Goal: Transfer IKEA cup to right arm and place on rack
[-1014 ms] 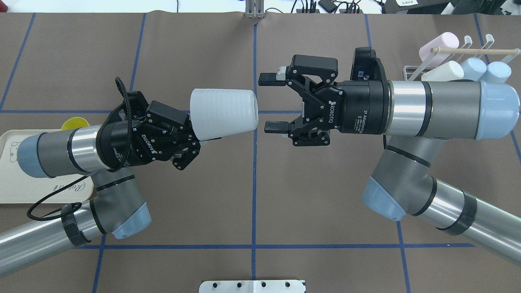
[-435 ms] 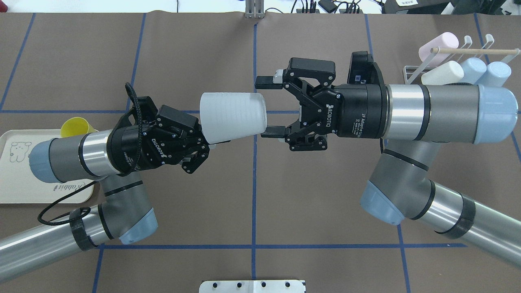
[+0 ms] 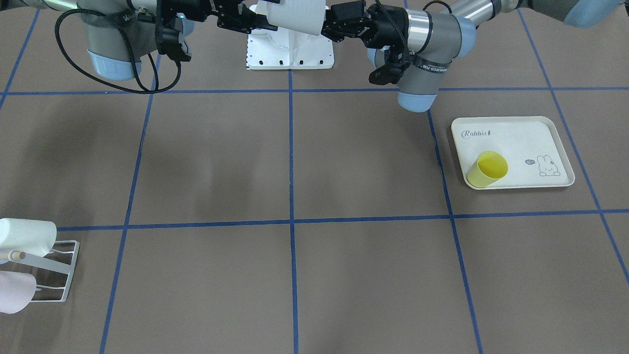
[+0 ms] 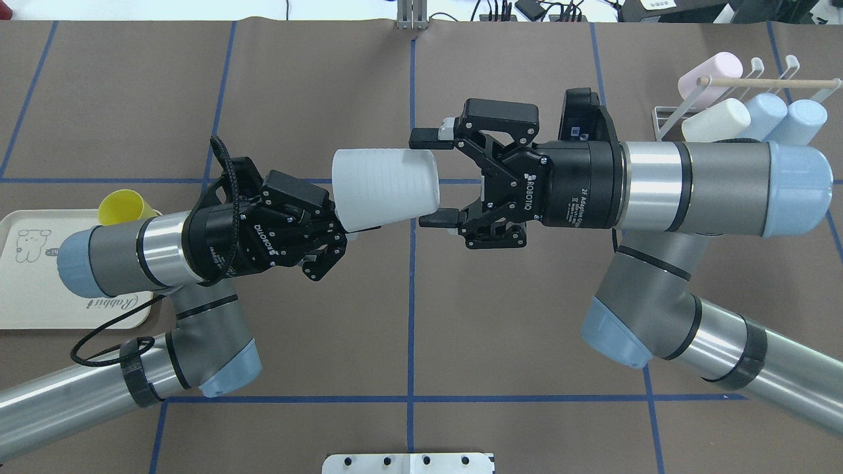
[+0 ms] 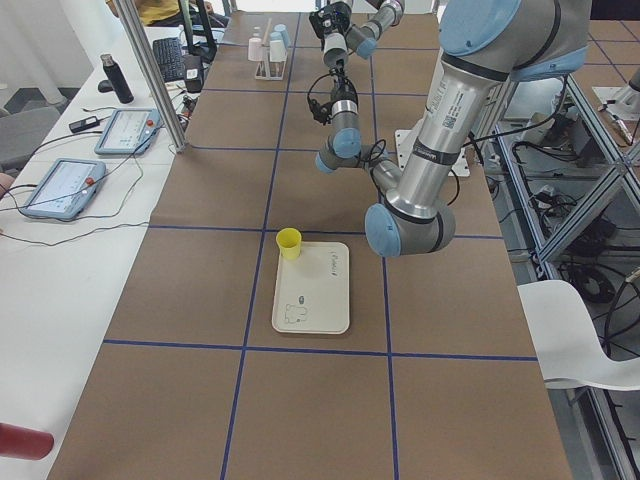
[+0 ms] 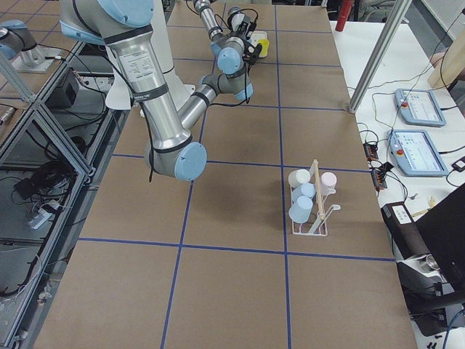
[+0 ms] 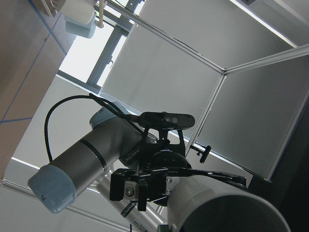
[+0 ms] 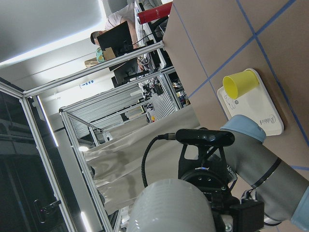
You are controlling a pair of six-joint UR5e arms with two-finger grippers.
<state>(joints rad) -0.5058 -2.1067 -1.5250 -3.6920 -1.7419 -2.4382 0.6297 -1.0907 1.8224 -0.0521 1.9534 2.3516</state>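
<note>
While the white IKEA cup (image 4: 385,189) was held sideways above the table's middle, clamped at its open end by the left gripper (image 4: 336,216), its narrow base was flanked by the fingers of the right gripper (image 4: 429,178), whose jaws were spread wide on either side of the base. The rack (image 4: 757,82), well apart at the table's far right corner, was loaded with pink, cream and two pale blue cups. A yellow cup (image 4: 122,204) was seen at a corner of the rabbit-print tray (image 4: 26,289).
</note>
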